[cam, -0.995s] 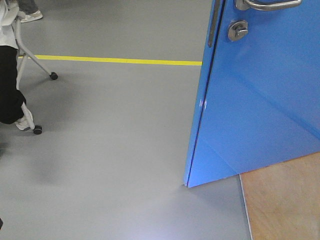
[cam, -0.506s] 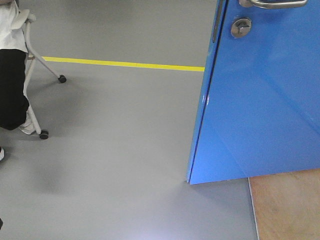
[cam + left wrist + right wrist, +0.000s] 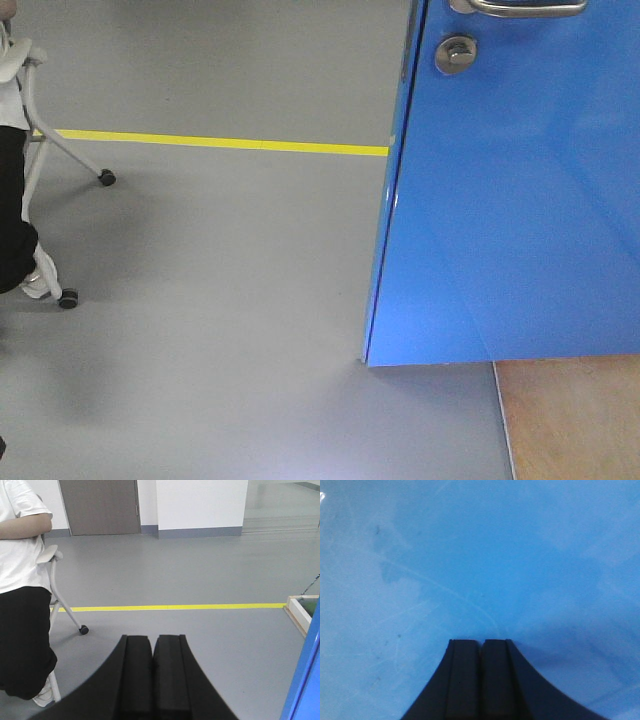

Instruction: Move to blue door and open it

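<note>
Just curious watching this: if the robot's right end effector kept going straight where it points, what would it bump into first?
The blue door. Its panel fills the view ahead of the shut right end effector, seemingly very close, though contact can't be confirmed.

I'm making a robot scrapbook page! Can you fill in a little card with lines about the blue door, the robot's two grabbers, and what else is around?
Door: tall glossy blue door panel, free edge standing over grey floor
Handle: silver metal lever handle, at top of front view
Lock: round silver thumb-turn lock, below the handle
Left gripper: jaws shut, empty, facing open floor
Right gripper: jaws shut, empty, pointed at the blue door; contact cannot be told
Floor line: yellow tape stripe
Nearby: person in white shirt and black trousers on a wheeled chair
Corner: wooden board below the door
</note>
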You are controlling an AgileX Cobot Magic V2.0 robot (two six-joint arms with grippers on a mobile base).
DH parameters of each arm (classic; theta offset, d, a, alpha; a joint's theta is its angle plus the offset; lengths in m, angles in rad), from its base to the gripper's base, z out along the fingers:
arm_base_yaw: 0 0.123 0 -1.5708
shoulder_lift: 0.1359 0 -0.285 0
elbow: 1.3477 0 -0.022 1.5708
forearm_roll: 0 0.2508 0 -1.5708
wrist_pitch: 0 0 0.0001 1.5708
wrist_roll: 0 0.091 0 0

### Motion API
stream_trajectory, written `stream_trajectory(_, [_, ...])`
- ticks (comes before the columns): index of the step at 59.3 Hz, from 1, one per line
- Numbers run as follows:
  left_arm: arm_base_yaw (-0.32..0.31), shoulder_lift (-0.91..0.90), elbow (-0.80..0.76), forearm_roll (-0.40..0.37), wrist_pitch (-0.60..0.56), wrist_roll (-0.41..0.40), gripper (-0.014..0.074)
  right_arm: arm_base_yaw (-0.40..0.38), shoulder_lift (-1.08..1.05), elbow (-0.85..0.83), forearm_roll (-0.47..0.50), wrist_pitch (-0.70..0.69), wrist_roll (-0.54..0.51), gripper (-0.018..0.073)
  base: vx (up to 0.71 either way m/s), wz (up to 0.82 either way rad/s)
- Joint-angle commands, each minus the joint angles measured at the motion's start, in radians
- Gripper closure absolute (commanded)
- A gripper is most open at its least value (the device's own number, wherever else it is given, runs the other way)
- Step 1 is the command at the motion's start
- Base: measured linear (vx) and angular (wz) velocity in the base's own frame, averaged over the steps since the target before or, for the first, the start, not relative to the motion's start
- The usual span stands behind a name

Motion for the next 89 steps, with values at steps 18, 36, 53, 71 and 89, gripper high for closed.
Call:
stream_trajectory(18, [-0.001,-0.018,-0.024,-0.002,-0.076,-0.004,0.0526,-0.005,-0.046,-0.03,0.009,-0.077,-0.01,0.0564,0.19,-0.04])
stream_trajectory(36, [-0.001,-0.018,-0.024,-0.002,-0.076,-0.004,0.0526,-0.005,-0.046,-0.03,0.009,-0.077,-0.01,0.0564,0.15,-0.02])
stream_trajectory(53, [-0.001,-0.018,-0.024,-0.002,-0.076,-0.004,0.0526,-0.005,-0.046,-0.03,0.009,-0.077,-0.01,0.0564,0.09,-0.01])
stream_trajectory(71, [-0.001,-0.018,-0.024,-0.002,-0.076,-0.004,0.0526,-0.005,-0.046,-0.03,0.009,-0.077,-0.01,0.0564,0.04,-0.02])
stream_trajectory(89, [-0.001,-0.018,-0.024,-0.002,-0.076,-0.004,0.0526,-0.005,-0.046,-0.03,0.009,-0.077,-0.01,0.0564,0.0,0.0])
